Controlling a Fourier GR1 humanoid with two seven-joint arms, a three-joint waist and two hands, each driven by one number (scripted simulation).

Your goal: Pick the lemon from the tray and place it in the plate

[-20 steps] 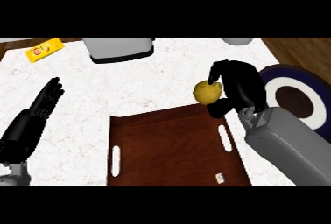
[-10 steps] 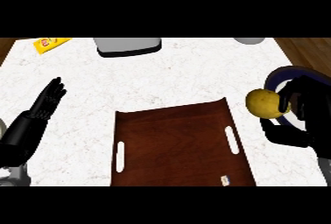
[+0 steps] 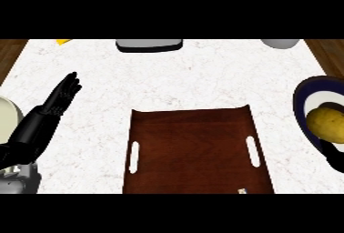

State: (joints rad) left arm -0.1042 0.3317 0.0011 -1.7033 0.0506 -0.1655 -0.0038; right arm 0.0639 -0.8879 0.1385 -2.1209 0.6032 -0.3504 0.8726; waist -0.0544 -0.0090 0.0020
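The yellow lemon [image 3: 326, 122] is at the view's right edge, over the brown middle of the dark-rimmed plate [image 3: 301, 98]. Only a black part of my right hand [image 3: 335, 157] shows, just below the lemon at the edge, curled under it; the rest of the hand is cut off. Whether the lemon touches the plate I cannot tell. The brown tray [image 3: 194, 150] with two white handle slots lies at the lower centre with only a small white item on it. My left hand [image 3: 55, 105] rests open at the left, fingers straight and pointing up.
A grey appliance [image 3: 149, 44] stands at the counter's far edge. A white bowl [image 3: 280, 43] sits at the far right and a yellow item [image 3: 64, 41] at the far left. Brown floor shows beyond both counter sides.
My right hand has carried the lemon away from the tray and rightward, from beside the plate to over its middle. The view has shifted left. The left hand has not moved.
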